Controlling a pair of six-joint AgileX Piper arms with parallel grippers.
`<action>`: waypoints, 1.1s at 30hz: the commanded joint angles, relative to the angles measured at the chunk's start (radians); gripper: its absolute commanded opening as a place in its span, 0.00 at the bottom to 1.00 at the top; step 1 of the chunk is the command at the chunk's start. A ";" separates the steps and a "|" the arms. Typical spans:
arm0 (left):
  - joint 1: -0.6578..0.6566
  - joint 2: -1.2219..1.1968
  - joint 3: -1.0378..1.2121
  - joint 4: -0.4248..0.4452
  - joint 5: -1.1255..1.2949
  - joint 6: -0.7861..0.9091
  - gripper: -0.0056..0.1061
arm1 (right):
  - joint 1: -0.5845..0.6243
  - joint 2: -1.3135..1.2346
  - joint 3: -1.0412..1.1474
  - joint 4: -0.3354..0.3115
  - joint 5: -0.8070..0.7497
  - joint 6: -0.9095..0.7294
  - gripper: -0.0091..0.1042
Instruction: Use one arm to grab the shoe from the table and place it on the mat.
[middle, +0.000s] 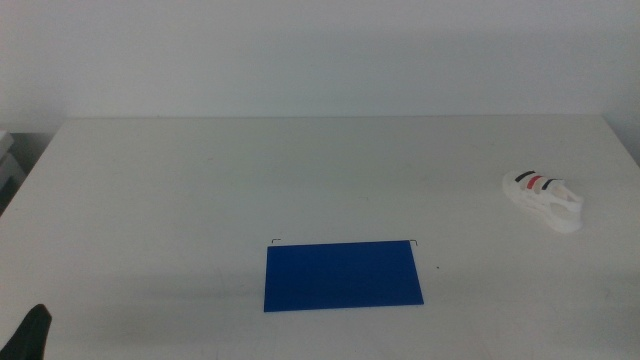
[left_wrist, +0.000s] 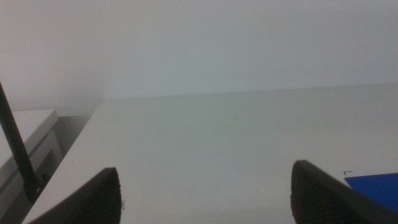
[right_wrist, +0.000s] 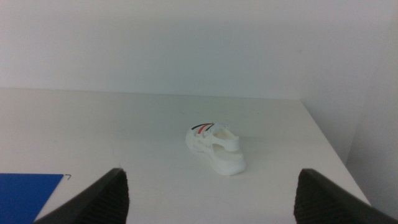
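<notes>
the bench (middle: 330, 170) spreads white and bare in front of me, the biggest thing here. on it the blue mat (middle: 343, 274) lies flat, ahead of my right hand (right_wrist: 211, 205) and off to its left side, with only a corner of it (right_wrist: 28, 196) showing past my left jaw there. the shoe (right_wrist: 214, 148) sits on the bench straight ahead of my right hand, well apart from it and from the mat, resting on its sole with its red and black straps up. my right hand hangs low over the bench with its jaws spread wide, holding nothing. my left hand (left_wrist: 205, 199) waits at the near left corner of the bench, jaws wide apart and empty too, the mat's corner (left_wrist: 373, 186) just beyond its right jaw.
</notes>
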 joint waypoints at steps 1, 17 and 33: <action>-0.004 -0.013 0.007 -0.010 -0.081 -0.005 0.89 | 0.000 -0.024 0.000 0.007 -0.075 -0.005 0.89; -0.004 -0.013 0.007 -0.010 -0.081 -0.005 0.89 | 0.000 0.450 -0.534 -0.011 0.277 0.011 0.89; -0.004 -0.013 0.007 -0.010 -0.081 -0.005 0.89 | 0.000 1.151 -1.212 -0.018 0.718 0.017 0.89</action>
